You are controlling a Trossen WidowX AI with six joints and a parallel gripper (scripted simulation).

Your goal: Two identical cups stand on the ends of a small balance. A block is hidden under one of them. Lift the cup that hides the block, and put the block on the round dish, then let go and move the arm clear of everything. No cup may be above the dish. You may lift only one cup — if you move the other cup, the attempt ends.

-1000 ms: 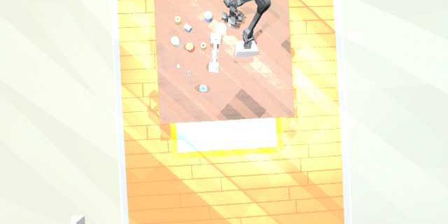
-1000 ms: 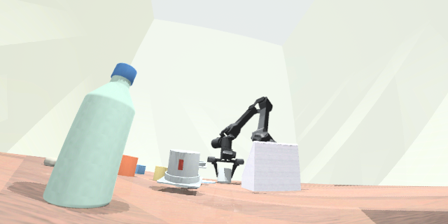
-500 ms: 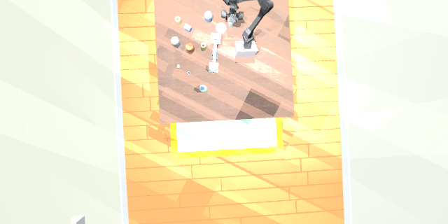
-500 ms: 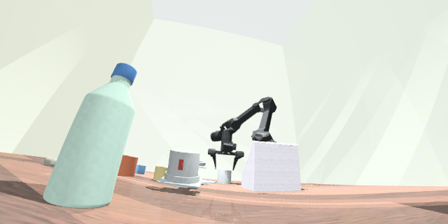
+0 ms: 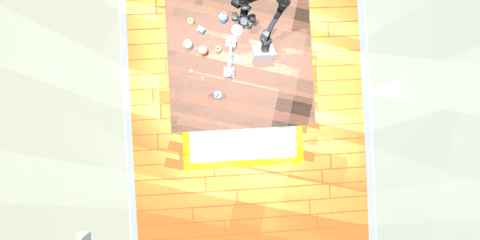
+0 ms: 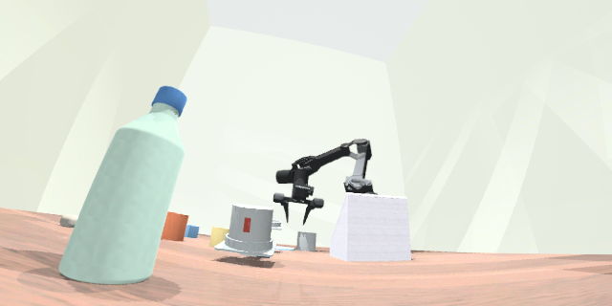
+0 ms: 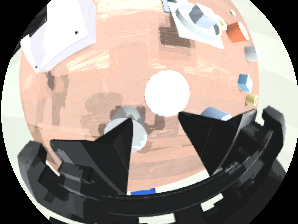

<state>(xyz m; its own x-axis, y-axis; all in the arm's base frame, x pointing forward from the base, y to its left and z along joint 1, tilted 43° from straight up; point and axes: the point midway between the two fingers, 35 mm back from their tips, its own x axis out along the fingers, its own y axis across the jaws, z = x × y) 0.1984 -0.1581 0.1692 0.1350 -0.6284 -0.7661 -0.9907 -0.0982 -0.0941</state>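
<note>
The lifted grey cup (image 6: 306,242) (image 7: 139,137) stands on the table; the left finger in the wrist view partly covers it. My gripper (image 6: 295,224) (image 7: 156,117) is open and empty, above the cup and a little to one side. The white round dish (image 5: 236,30) (image 7: 167,93) lies beside the cup, with nothing on it. The balance (image 5: 230,51) (image 7: 215,41) has a small grey-blue block (image 7: 203,19) exposed inside the ring at its near end. The other cup (image 5: 229,70) (image 6: 251,224), with a red mark, stands on the balance's far end.
A blue cylinder (image 5: 223,17) (image 7: 216,114) stands near the dish. An orange cylinder (image 5: 203,50), a pale one (image 5: 187,44), a blue block (image 5: 201,30) and two yellow pieces lie beyond. A green bottle (image 5: 217,94) (image 6: 124,191) stands past the balance. The white arm base (image 6: 378,227) is opposite.
</note>
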